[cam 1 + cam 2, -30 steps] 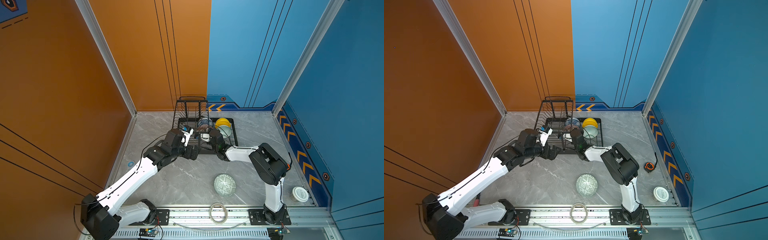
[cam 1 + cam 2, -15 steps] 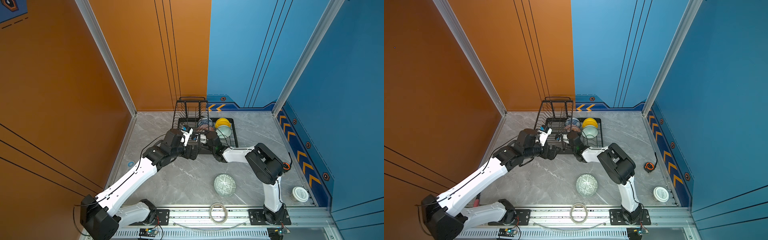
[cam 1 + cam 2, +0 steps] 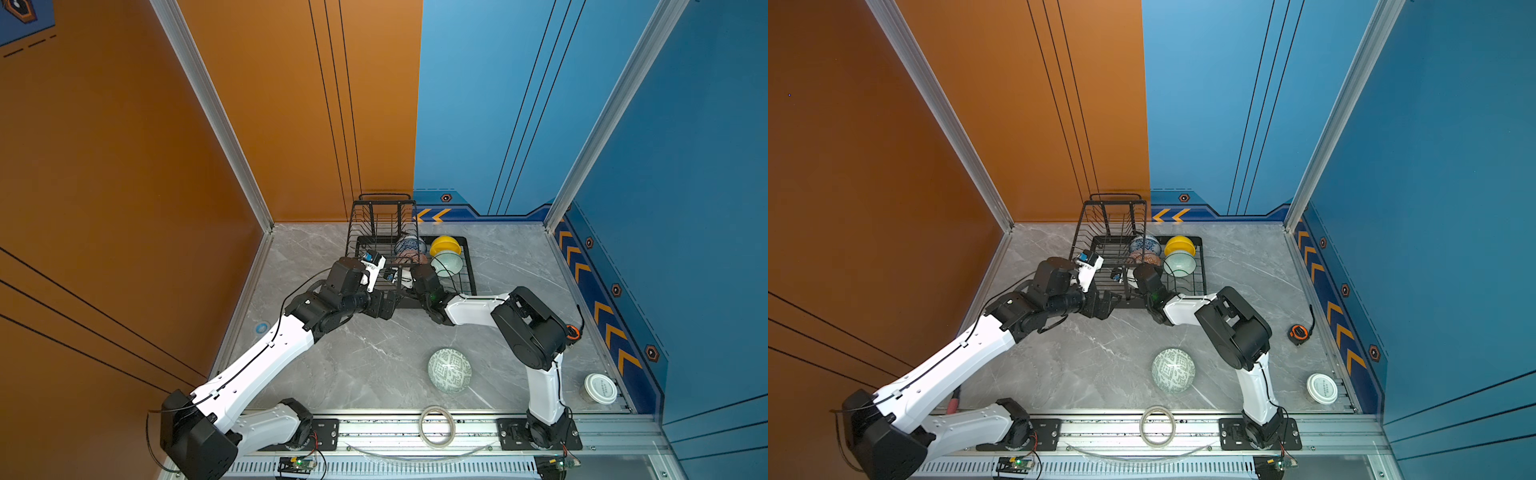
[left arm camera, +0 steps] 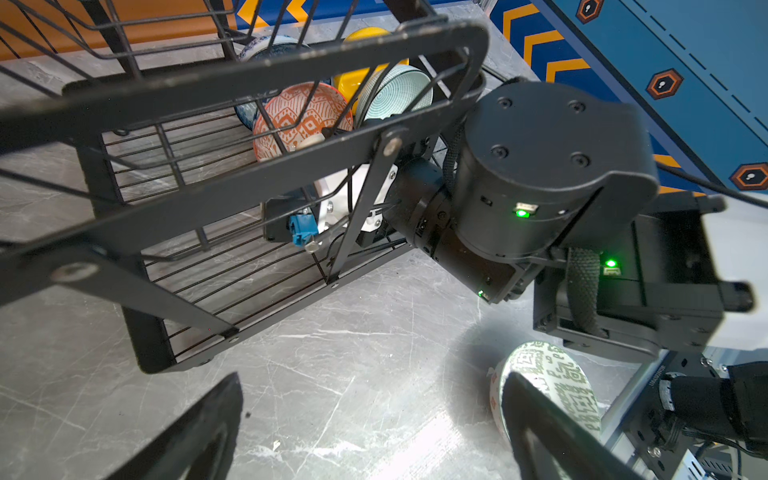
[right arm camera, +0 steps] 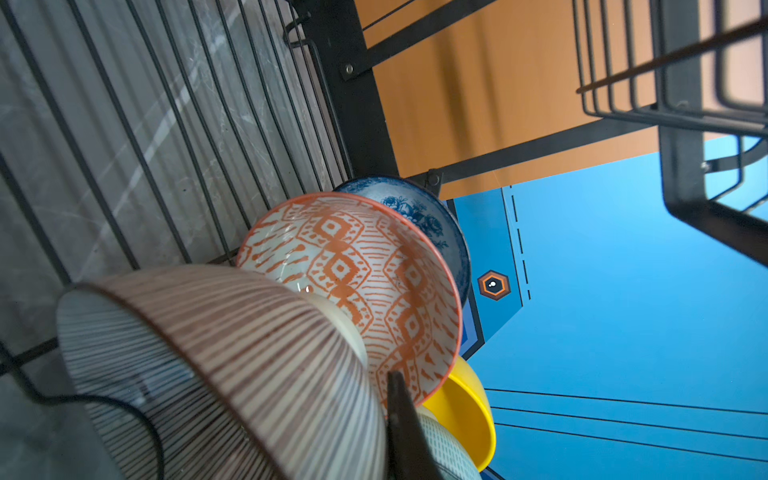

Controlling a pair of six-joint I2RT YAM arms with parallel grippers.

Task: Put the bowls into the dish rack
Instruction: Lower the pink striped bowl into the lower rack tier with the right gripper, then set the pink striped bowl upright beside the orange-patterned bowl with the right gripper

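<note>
The black wire dish rack (image 3: 469, 266) stands at the back of the table. In its base tray sit a blue floral bowl (image 5: 415, 208), an orange diamond bowl (image 5: 365, 266), a yellow bowl (image 3: 444, 245) and a pale green bowl (image 3: 446, 264). My right gripper (image 5: 386, 419) is low inside the tray, shut on the rim of a pinkish striped bowl (image 5: 232, 357) tilted against the orange one. Only one of its fingers (image 5: 403, 424) shows. My left gripper (image 4: 374, 415) hangs open and empty over the table by the rack's near left corner. A green maze bowl (image 3: 449, 370) stands upright near the front.
A white lidded tub (image 3: 599, 388) stands at the front right. A tape ring (image 3: 436, 420) lies on the front rail, and a tape measure (image 3: 1299, 332) lies by the right wall. The rack's raised basket tier (image 3: 382, 216) overhangs the tray's left part.
My right arm has reached a little lower into the rack with the striped bowl, its elbow swinging left. The left arm has hardly moved.
</note>
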